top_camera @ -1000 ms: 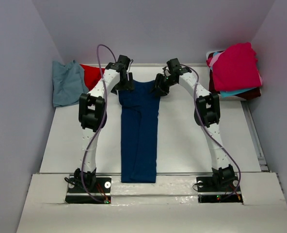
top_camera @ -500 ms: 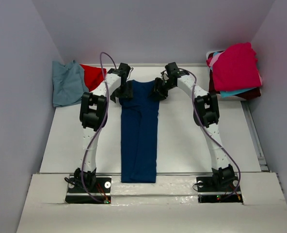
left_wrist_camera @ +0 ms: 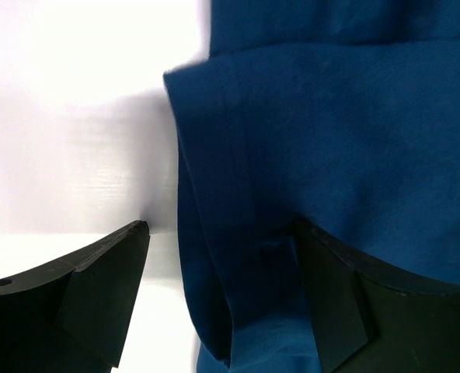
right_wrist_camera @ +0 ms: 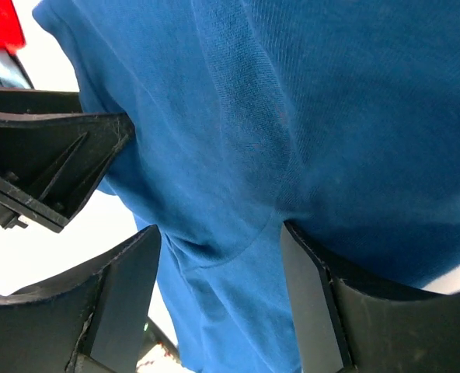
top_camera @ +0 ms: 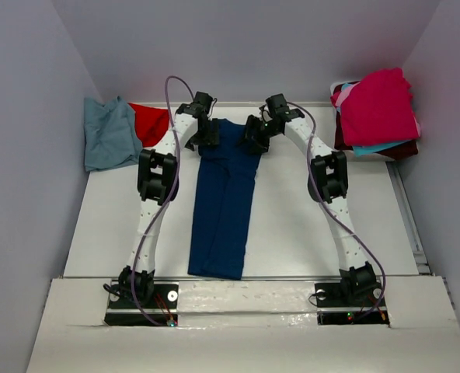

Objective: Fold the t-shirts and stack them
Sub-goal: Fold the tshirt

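A navy t-shirt [top_camera: 222,210], folded into a long narrow strip, lies down the middle of the white table [top_camera: 308,225], tilted slightly left at its near end. Both grippers are at its far end. My left gripper [top_camera: 205,134] [left_wrist_camera: 221,229] stands open astride the shirt's left folded edge [left_wrist_camera: 214,256], and cloth lies under its right finger [left_wrist_camera: 346,303]. My right gripper [top_camera: 253,137] [right_wrist_camera: 218,229] is open too. Navy cloth [right_wrist_camera: 292,116] fills the gap and lies under its right finger [right_wrist_camera: 323,303]. No print shows.
A blue-grey tee [top_camera: 108,134] and a red one [top_camera: 148,120] lie crumpled at the far left. At the far right a pile holds a magenta tee [top_camera: 378,105] over turquoise [top_camera: 374,148] and maroon [top_camera: 405,150] ones. Grey walls close in on both sides.
The navy shirt has slid away from the front edge and its near end has swung left. Both grippers moved toward the far wall. The right jaws have spread wider.
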Tool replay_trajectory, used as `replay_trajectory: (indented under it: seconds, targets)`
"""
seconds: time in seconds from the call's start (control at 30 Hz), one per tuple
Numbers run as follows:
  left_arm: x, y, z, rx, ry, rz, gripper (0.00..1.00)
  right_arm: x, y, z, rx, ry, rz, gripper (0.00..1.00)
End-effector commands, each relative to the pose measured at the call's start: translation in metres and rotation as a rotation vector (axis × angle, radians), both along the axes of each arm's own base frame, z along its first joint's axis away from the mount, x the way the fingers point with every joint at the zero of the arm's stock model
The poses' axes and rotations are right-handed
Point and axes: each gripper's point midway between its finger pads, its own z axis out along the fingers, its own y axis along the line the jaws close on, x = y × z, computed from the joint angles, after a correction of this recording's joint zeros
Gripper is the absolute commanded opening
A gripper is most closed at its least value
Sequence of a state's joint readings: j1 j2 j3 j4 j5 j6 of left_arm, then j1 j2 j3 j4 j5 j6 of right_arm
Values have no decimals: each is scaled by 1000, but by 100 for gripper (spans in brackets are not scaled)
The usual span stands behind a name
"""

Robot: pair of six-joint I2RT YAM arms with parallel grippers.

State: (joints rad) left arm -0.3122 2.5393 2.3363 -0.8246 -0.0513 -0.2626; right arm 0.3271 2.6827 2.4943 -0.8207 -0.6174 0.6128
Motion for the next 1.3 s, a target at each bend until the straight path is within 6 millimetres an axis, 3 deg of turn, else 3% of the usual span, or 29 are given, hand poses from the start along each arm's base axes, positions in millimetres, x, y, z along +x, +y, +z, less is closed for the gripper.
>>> replay_trajectory:
  seconds: [0.0,0.27,0.47,0.57,0.77,0.8,0.87,0.9,0.93,0.97,1.0,1.03,1.07,1.1,1.17,1.23,1.27]
  targets:
    - [29,-13,-11,-67,-66,-7,87,37,-22,-10,-31,-96,-61,70]
    - [51,-22,0,-139,-152,0,88,80,-63,3,-1,-188,-167,82]
    - [60,-24,8,-149,-194,11,89,84,-61,5,59,-203,-147,85]
    - [65,-22,15,-142,-226,13,89,84,-58,18,86,-228,-129,86]
    - [73,-8,68,-108,-366,61,90,76,-58,50,91,-277,-100,86]
    - [73,-4,88,-104,-401,70,90,72,-54,65,88,-296,-90,86]
    - [71,7,107,-63,-440,104,91,64,-51,75,84,-295,-81,86]
    - [66,5,135,-65,-488,105,91,60,-52,99,87,-325,-83,86]
    - [64,10,150,-56,-515,122,91,54,-50,104,70,-335,-79,86]
    - [58,13,152,-30,-526,135,91,46,-45,103,56,-326,-67,86]
    - [51,17,182,-40,-575,150,91,40,-45,107,27,-337,-61,86]
    - [47,21,195,-39,-598,160,92,35,-48,129,22,-370,-65,86]
    - [42,26,196,-26,-603,170,92,25,-44,126,9,-352,-58,86]
    - [32,24,217,-40,-632,173,92,18,-40,130,5,-347,-54,86]
    - [16,26,217,-48,-590,171,92,-2,-33,148,15,-338,-30,86]
    - [-5,21,226,-75,-566,162,92,-32,-21,139,-25,-262,2,86]
    - [-18,23,210,-63,-511,157,92,-43,-18,139,-30,-241,15,85]
